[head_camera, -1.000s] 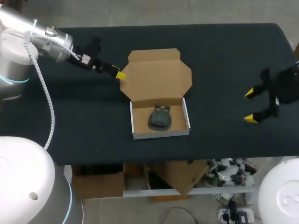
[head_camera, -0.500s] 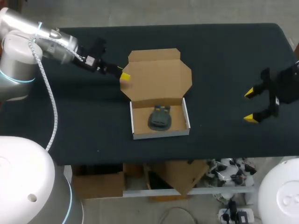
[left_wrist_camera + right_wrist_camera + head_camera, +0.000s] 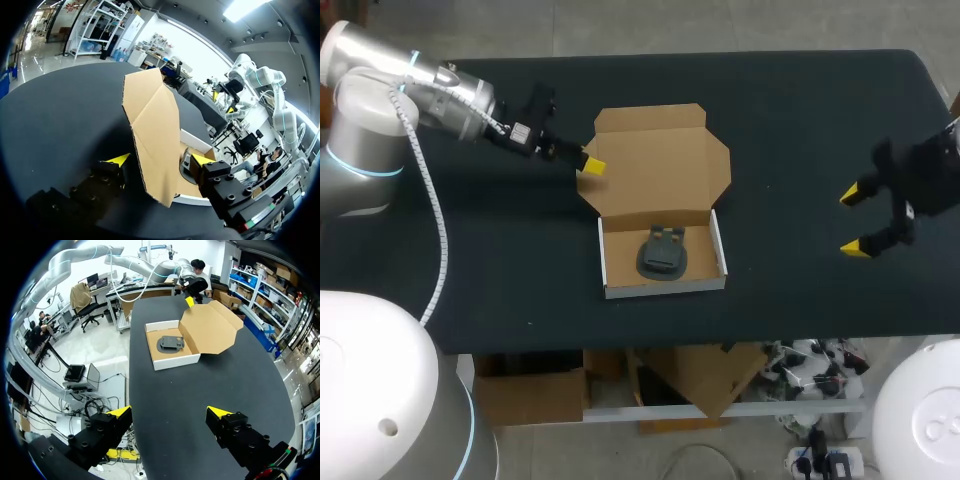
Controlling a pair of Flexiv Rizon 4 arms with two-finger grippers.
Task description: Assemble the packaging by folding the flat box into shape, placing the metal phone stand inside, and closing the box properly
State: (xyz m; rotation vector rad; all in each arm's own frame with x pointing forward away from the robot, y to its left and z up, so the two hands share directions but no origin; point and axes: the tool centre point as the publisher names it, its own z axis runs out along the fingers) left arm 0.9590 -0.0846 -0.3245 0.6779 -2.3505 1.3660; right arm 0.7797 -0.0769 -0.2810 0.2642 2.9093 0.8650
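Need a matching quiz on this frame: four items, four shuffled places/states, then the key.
Items
1. phone stand
2. lid
3. left hand
4. right hand

Places/states
A. open, over bare table, far off to the side
B. lying inside the tray
C. open, the lid's edge between its fingers
D. brown, swung open behind the tray

Pairs: 1-B, 2-D, 3-C, 4-A
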